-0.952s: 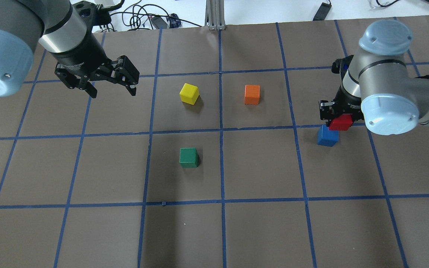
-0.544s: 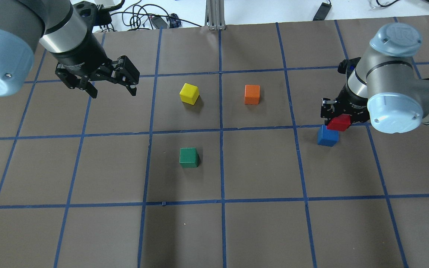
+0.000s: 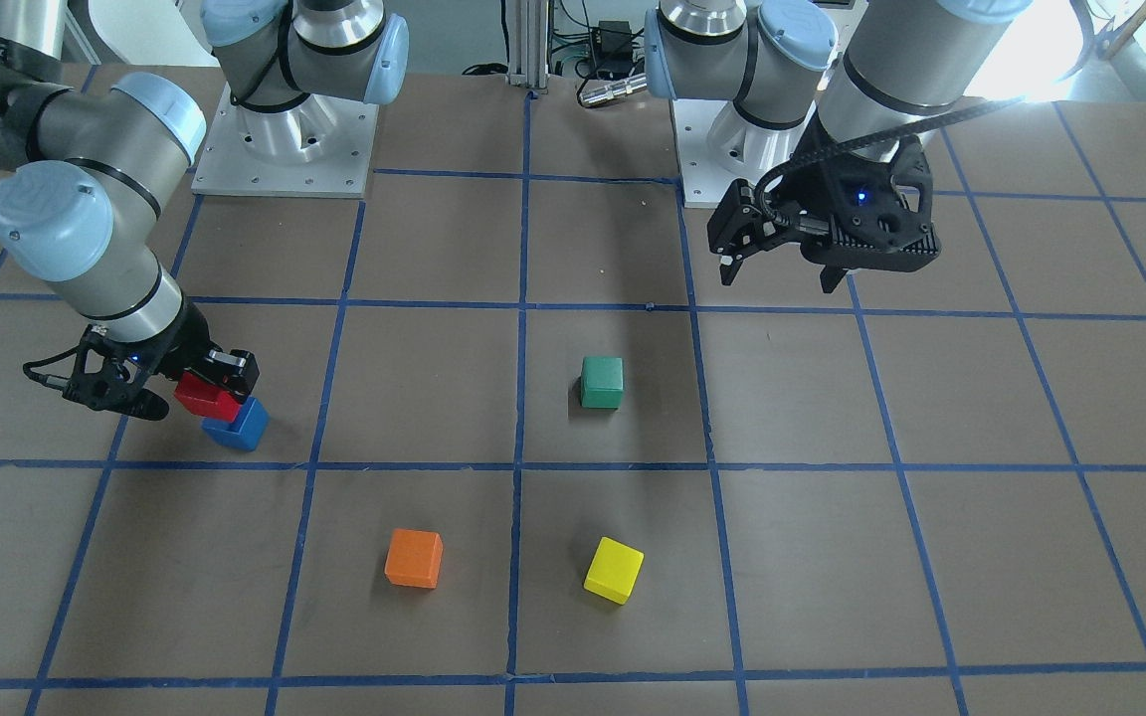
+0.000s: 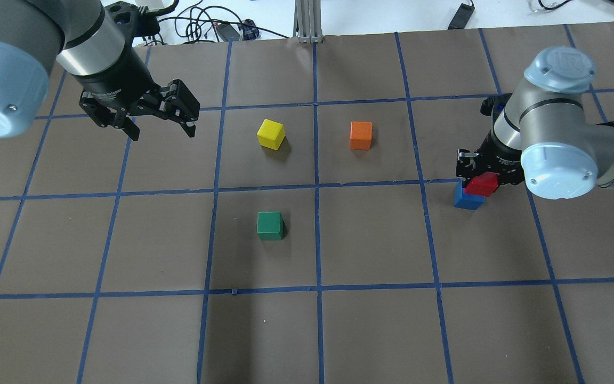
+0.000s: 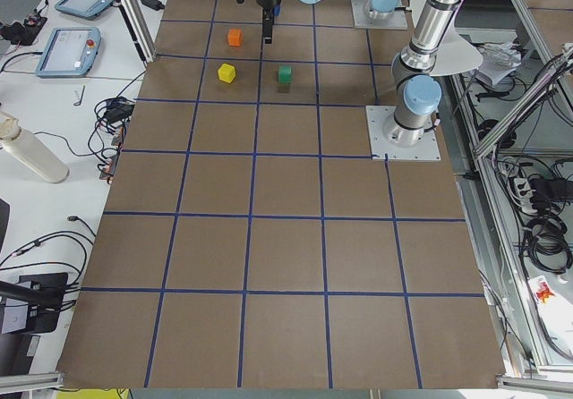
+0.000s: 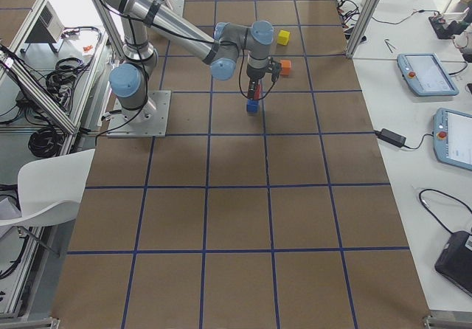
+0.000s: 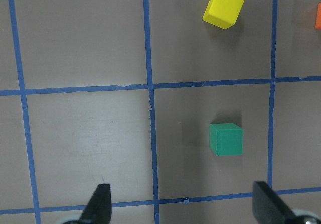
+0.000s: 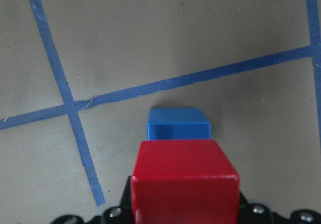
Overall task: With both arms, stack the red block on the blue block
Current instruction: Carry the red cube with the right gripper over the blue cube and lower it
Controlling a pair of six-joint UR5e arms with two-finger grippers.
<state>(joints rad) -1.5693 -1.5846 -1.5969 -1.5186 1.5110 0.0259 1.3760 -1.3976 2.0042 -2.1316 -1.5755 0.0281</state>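
Observation:
My right gripper [image 4: 478,176] is shut on the red block [image 4: 481,184] and holds it just above the blue block [image 4: 466,200], offset a little to my right. I cannot tell whether the two blocks touch. In the front-facing view the red block [image 3: 206,397] overlaps the top of the blue block [image 3: 238,427]. In the right wrist view the red block [image 8: 183,184] fills the bottom, with the blue block [image 8: 178,124] just beyond it. My left gripper [image 4: 162,132] is open and empty, high over the far left of the table [image 3: 780,278].
A yellow cube [image 4: 271,133], an orange cube [image 4: 361,135] and a green cube [image 4: 270,225] lie mid-table. The left wrist view shows the green cube [image 7: 225,139] and the yellow cube [image 7: 223,6] above it. Cables and a metal post [image 4: 307,21] line the far edge.
My right gripper has tilted and come down with the red block, closer over the blue block. The left arm has not moved.

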